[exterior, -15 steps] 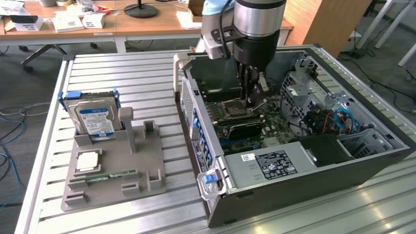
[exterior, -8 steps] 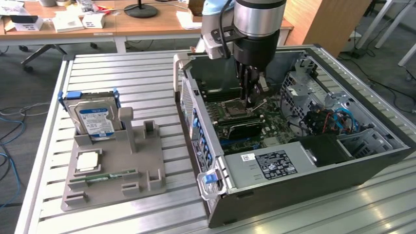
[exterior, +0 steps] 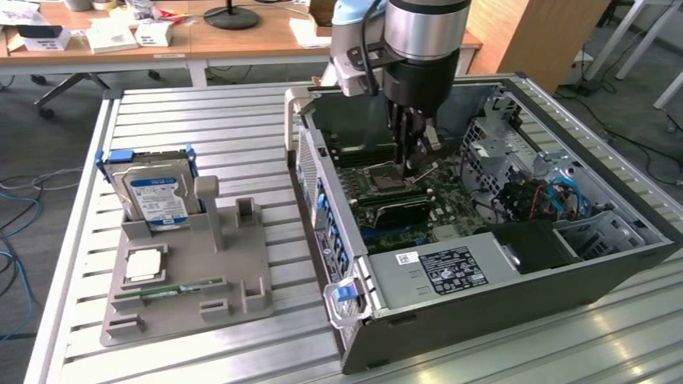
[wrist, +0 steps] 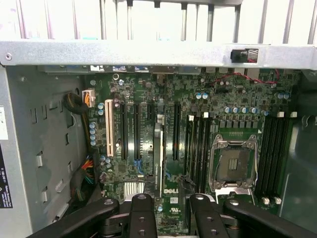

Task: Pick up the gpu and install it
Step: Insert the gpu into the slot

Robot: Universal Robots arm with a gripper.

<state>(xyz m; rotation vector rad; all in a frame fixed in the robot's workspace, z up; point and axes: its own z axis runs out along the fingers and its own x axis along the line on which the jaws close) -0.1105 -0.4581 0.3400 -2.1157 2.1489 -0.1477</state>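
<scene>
Gripper (exterior: 411, 164), black, two-fingered, on grey arm, down inside open black metal computer case (exterior: 597, 128), above gpu card

Jaws stand apart, nothing between pads

gpu (wrist: 158, 158), thin dark flat card, stands on edge in long slot across a row of memory slots from CPU socket; looks placed, apart from fingers

Risks, judged:
- card maybe not pressed fully home; tilted edge would lose contact
- fingers over card; sideways drift could knock card
</scene>
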